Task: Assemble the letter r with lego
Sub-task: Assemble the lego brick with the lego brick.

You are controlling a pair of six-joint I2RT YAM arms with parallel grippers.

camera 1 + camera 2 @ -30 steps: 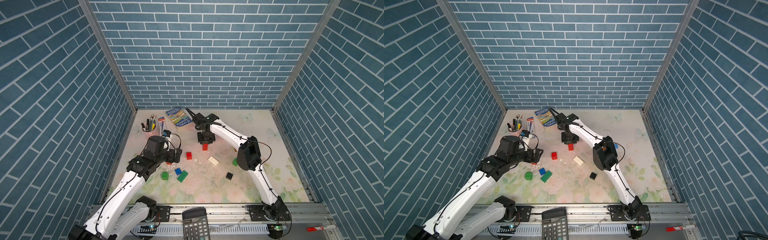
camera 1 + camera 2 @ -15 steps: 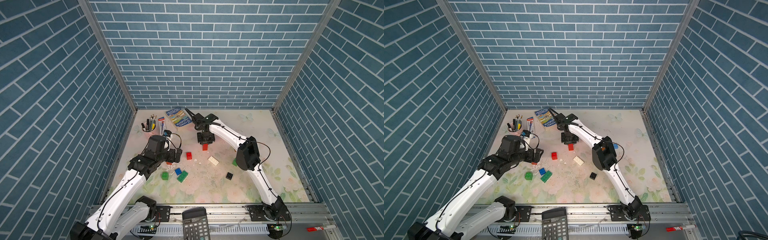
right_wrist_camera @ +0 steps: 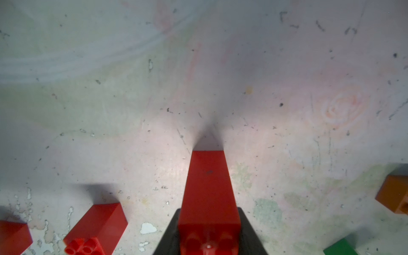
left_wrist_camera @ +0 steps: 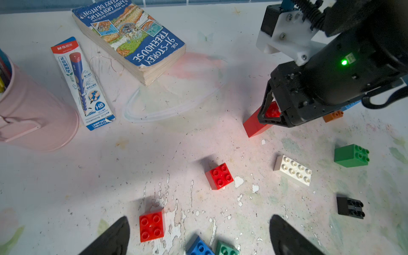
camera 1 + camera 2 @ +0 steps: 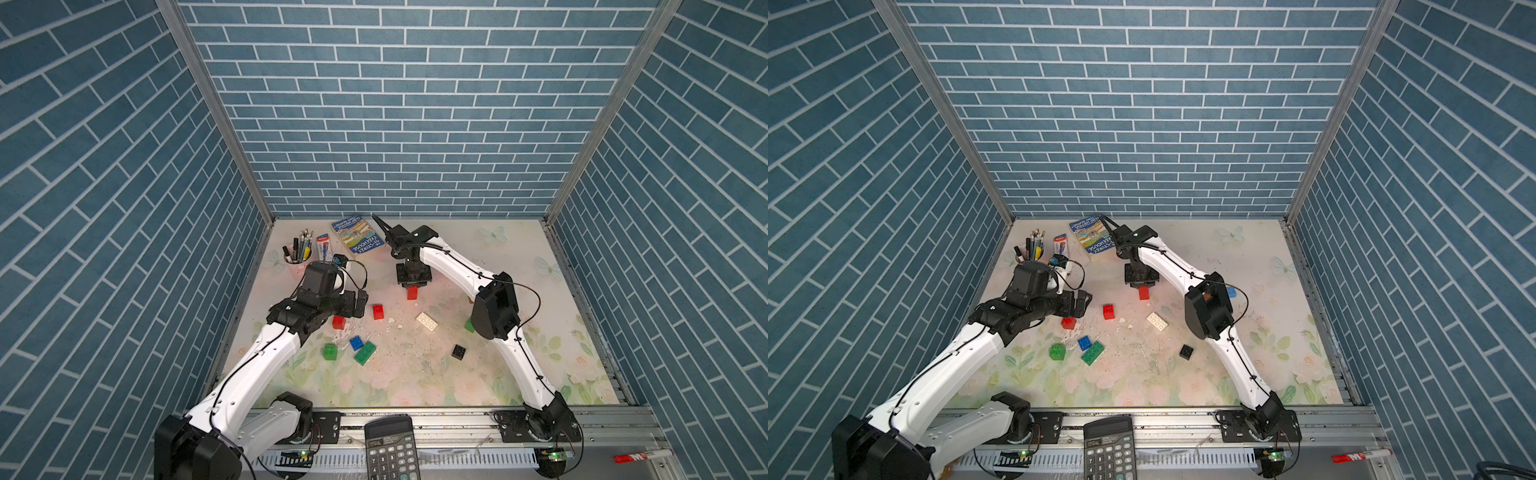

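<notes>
Worn flower-printed sheet covers the table (image 5: 511,245), its coating flaked to white chips near the middle; this is the largest surface and bears all that follows.

The right gripper (image 5: 411,286) points straight down over the middle of the table, toward the back. It is clenched on one end of the oblong red brick (image 3: 208,189), smooth-sided and glossy, which hangs on end. Its lower end is at or just above the sheet; contact cannot be settled. The left gripper (image 4: 199,228) hovers released, jaws wide, well above the left-hand cluster of bricks.

Judged step: a first piece, probably the stem of the letter, is being placed on bare ground behind the loose bricks. No two bricks are joined yet. The next move calls for setting that brick down on end, then a centred grasp on a second piece and a firm, aligned press.

A soft-cornered paperback book (image 5: 357,235), a pink cup (image 4: 33,114) of pens and a card pencil box (image 4: 82,84) lie at the back left, apart from the work.

The loose lego is hard moulded plastic with round studs:
- white oblong brick (image 5: 427,322)
- green oblong brick (image 5: 365,353)
- red square brick (image 5: 378,311)
- second red square brick (image 5: 338,322), just beside the left gripper
- green square brick (image 5: 330,351)
- blue square brick (image 5: 356,343)
- black square brick (image 5: 458,352)
- small orange-brown brick (image 4: 333,116), near the right gripper
</notes>
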